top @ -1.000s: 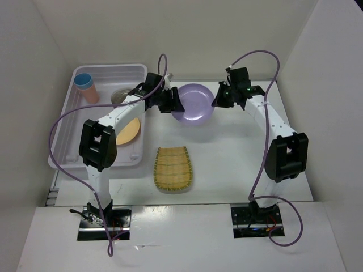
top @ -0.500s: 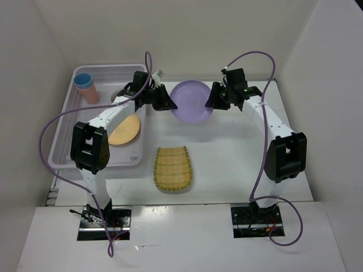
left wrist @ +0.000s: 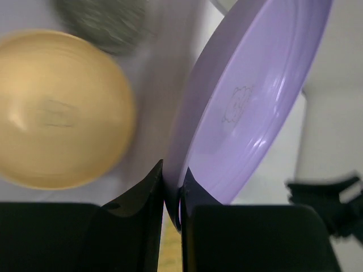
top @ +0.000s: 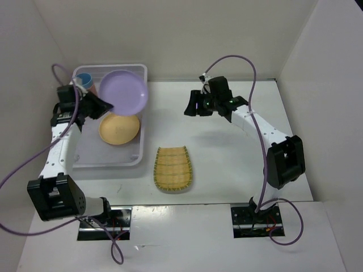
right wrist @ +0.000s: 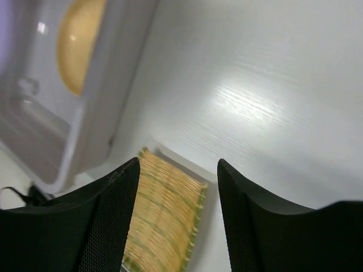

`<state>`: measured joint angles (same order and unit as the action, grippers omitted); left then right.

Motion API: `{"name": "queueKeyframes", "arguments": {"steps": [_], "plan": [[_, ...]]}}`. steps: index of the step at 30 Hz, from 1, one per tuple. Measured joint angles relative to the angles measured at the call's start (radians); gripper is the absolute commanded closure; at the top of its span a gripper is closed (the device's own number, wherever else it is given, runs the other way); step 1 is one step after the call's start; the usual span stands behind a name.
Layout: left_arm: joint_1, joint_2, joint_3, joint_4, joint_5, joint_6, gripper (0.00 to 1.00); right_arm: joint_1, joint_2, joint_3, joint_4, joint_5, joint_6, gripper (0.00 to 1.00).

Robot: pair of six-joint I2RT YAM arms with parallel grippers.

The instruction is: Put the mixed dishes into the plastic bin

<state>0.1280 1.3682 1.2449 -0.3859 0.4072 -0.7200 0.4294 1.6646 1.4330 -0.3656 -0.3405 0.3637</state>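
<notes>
My left gripper (top: 105,105) is shut on the rim of the round lilac plate (top: 123,90), which hangs tilted over the plastic bin (top: 108,164). In the left wrist view the fingertips pinch the plate's edge (left wrist: 255,96). The orange plate (top: 119,129) lies in the bin under it, and a grey plate (left wrist: 105,22) shows blurred beyond. A blue cup (top: 83,79) peeks out in the bin's far left corner. My right gripper (top: 190,106) hovers open and empty over the table's middle. The yellow ribbed tray (top: 173,169) lies on the table, below the right fingers in the right wrist view (right wrist: 164,221).
The bin's right wall (right wrist: 108,113) stands between the tray and the orange plate (right wrist: 79,45). White enclosure walls close in the table at the back and sides. The right arm's purple cable (top: 232,59) arches over the back of the table.
The right gripper opened and let go of the lilac plate, then swung left over the table. The left gripper shut on the plate and carried it left over the bin.
</notes>
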Motion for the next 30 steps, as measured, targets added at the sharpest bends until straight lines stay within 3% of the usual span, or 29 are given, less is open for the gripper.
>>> {"name": "queueKeyframes", "arguments": {"steps": [2, 5, 21, 24, 25, 26, 27, 30], "plan": [[0.111, -0.054, -0.076, 0.027, -0.064, -0.023, 1.00, 0.019, 0.013, -0.017, -0.039, 0.047, -0.033, 0.37], [0.177, -0.100, -0.160, 0.026, -0.123, -0.042, 1.00, 0.046, 0.025, -0.061, -0.067, 0.072, -0.054, 0.36], [0.209, 0.177, -0.272, 0.118, -0.170, -0.074, 0.98, 0.081, 0.063, -0.161, -0.131, 0.158, -0.078, 0.36], [0.210, 0.227, -0.277, 0.140, -0.165, -0.093, 0.86, 0.091, 0.067, -0.161, -0.133, 0.179, -0.078, 0.36], [0.210, 0.242, -0.277, 0.150, -0.159, -0.097, 0.77, 0.097, 0.071, -0.161, -0.135, 0.183, -0.078, 0.36], [0.211, 0.256, -0.276, 0.161, -0.151, -0.099, 0.55, 0.106, 0.076, -0.160, -0.138, 0.192, -0.077, 0.35], [0.211, 0.269, -0.276, 0.167, -0.147, -0.095, 0.41, 0.115, 0.082, -0.160, -0.142, 0.197, -0.077, 0.33], [0.212, 0.301, -0.273, 0.177, -0.127, -0.110, 0.10, 0.154, 0.107, -0.158, -0.161, 0.217, -0.078, 0.33]]}}
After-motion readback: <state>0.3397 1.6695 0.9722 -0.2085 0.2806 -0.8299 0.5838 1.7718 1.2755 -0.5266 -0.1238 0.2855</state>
